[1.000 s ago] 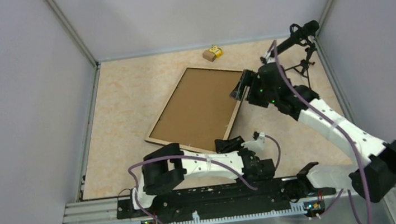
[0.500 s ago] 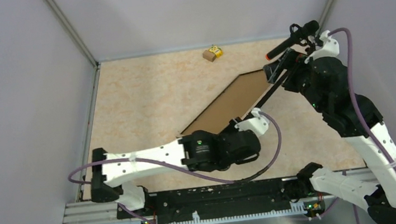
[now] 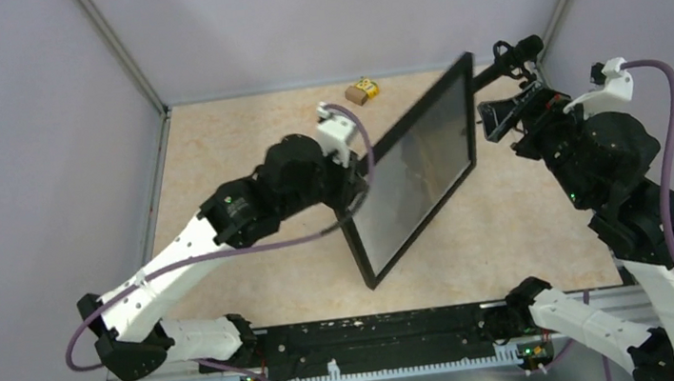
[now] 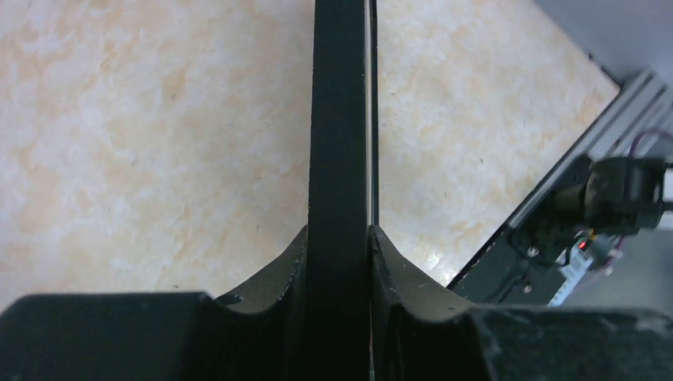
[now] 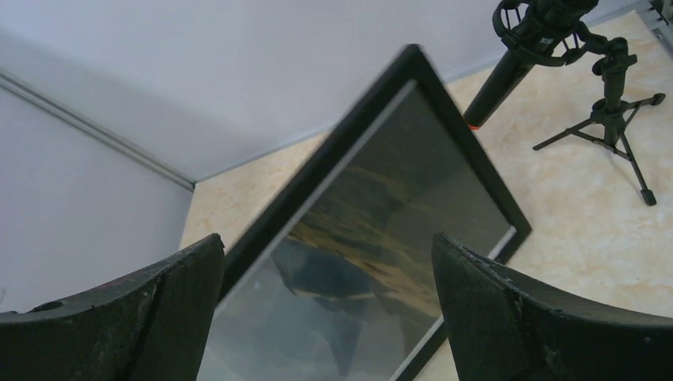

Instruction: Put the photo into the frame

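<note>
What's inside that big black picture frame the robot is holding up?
A glossy print of grey mountains under a gold-streaked sky fills the thin black rectangular frame. The frame is held on edge by the left gripper. Its back and anything behind the print are hidden.

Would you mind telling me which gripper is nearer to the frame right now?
Left. The left gripper is clamped on one edge of the frame; the right gripper hangs open beside the opposite edge, not touching it.

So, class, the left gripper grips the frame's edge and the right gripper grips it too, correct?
No. The left gripper grips the frame by its edge, but the right gripper is open, clear of the frame; the right wrist view shows it.
</note>
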`<state>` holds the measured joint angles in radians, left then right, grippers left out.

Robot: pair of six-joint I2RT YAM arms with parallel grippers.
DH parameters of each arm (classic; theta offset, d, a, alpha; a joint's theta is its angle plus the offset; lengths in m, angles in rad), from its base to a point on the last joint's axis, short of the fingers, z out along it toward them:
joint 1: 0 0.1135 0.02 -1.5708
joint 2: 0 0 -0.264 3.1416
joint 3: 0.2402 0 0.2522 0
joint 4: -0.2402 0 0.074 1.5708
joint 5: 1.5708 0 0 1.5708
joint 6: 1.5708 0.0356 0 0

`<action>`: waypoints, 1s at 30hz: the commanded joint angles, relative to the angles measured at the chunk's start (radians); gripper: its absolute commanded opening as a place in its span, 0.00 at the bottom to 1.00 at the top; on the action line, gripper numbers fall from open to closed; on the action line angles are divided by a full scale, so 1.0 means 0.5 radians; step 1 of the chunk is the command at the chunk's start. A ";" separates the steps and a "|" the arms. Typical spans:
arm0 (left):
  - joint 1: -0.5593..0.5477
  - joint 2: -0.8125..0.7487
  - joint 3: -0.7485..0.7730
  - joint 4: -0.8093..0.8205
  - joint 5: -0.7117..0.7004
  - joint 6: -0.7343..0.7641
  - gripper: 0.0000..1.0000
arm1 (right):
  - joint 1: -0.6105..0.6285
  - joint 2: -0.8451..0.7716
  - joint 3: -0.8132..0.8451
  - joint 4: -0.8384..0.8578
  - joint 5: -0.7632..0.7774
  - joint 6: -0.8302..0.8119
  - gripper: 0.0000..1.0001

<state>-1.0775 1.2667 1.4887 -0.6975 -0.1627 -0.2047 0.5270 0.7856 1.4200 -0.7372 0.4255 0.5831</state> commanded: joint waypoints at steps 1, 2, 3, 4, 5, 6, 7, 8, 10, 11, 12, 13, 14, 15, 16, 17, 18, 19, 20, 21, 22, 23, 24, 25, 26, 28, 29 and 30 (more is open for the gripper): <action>0.447 -0.234 -0.108 0.218 0.418 -0.244 0.00 | -0.013 0.036 -0.041 0.002 0.015 -0.022 0.98; 0.547 -0.268 -0.136 0.226 0.490 -0.283 0.00 | -0.010 0.040 -0.046 0.004 0.013 -0.021 0.98; 0.654 -0.306 -0.161 0.235 0.548 -0.323 0.00 | -0.011 0.042 -0.051 0.009 0.010 -0.022 0.98; 0.748 -0.342 -0.189 0.236 0.593 -0.368 0.00 | -0.011 0.044 -0.059 0.017 0.008 -0.020 0.98; 0.844 -0.373 -0.223 0.224 0.611 -0.413 0.00 | -0.011 0.043 -0.071 0.029 0.004 -0.022 0.98; 0.920 -0.412 -0.265 0.218 0.620 -0.471 0.00 | -0.011 0.042 -0.090 0.044 -0.004 -0.021 0.98; 1.003 -0.448 -0.327 0.222 0.631 -0.530 0.00 | -0.011 0.045 -0.103 0.060 -0.015 -0.020 0.98; 1.085 -0.496 -0.415 0.233 0.645 -0.601 0.00 | -0.011 0.050 -0.117 0.072 -0.025 -0.019 0.98; 1.255 -0.599 -0.620 0.273 0.726 -0.762 0.00 | -0.011 0.064 -0.140 0.094 -0.062 -0.013 0.98; 1.345 -0.651 -0.728 0.298 0.786 -0.840 0.00 | -0.011 0.073 -0.156 0.106 -0.083 -0.008 0.98; 1.419 -0.693 -0.829 0.314 0.835 -0.906 0.00 | -0.012 0.085 -0.174 0.122 -0.114 -0.003 0.98; 1.477 -0.738 -0.928 0.333 0.863 -0.949 0.00 | -0.011 0.106 -0.204 0.137 -0.165 0.005 0.98; 1.517 -0.778 -0.998 0.319 0.848 -0.968 0.00 | -0.011 0.124 -0.229 0.154 -0.218 0.008 0.98; 1.547 -0.800 -1.064 0.276 0.790 -0.963 0.00 | -0.011 0.153 -0.265 0.173 -0.282 0.016 0.98; 1.552 -0.828 -1.117 0.234 0.689 -0.953 0.00 | -0.011 0.180 -0.307 0.194 -0.360 0.025 0.98; 1.554 -0.866 -1.180 0.214 0.588 -0.940 0.00 | -0.010 0.217 -0.361 0.227 -0.451 0.037 0.99; 1.554 -0.910 -1.271 0.215 0.504 -0.930 0.00 | -0.012 0.255 -0.430 0.269 -0.559 0.049 0.98; 1.554 -0.959 -1.363 0.223 0.400 -0.944 0.00 | -0.011 0.310 -0.496 0.334 -0.673 0.055 0.98; 1.554 -0.998 -1.443 0.213 0.316 -0.959 0.00 | -0.010 0.382 -0.554 0.366 -0.779 0.065 0.98; 1.554 -1.037 -1.519 0.207 0.238 -0.980 0.00 | -0.011 0.461 -0.600 0.386 -0.885 0.069 0.98; 1.554 -1.064 -1.578 0.193 0.175 -1.008 0.00 | -0.010 0.560 -0.633 0.398 -0.969 0.067 0.98; 1.554 -1.082 -1.639 0.195 0.141 -1.032 0.00 | -0.011 0.653 -0.656 0.408 -1.046 0.064 0.97; 1.553 -1.096 -1.705 0.218 0.128 -1.054 0.00 | -0.009 0.737 -0.677 0.418 -1.098 0.055 0.96; 1.554 -1.104 -1.765 0.237 0.123 -1.087 0.00 | -0.008 0.808 -0.705 0.447 -1.135 0.046 0.96; 1.554 -1.103 -1.824 0.244 0.116 -1.123 0.00 | -0.008 0.861 -0.735 0.488 -1.158 0.039 0.95; 1.557 -1.101 -1.935 0.251 0.120 -1.206 0.00 | -0.012 0.936 -0.807 0.576 -1.172 0.033 0.95; 1.555 -1.101 -1.982 0.273 0.136 -1.227 0.00 | -0.011 0.973 -0.821 0.594 -1.168 0.018 0.95; 1.554 -1.103 -2.016 0.294 0.151 -1.234 0.00 | -0.011 1.016 -0.827 0.600 -1.152 -0.004 0.95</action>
<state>-0.3126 0.6899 0.5720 -0.4236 0.0521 -0.7933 0.5270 1.2739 1.0130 -0.5247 -0.0834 0.6044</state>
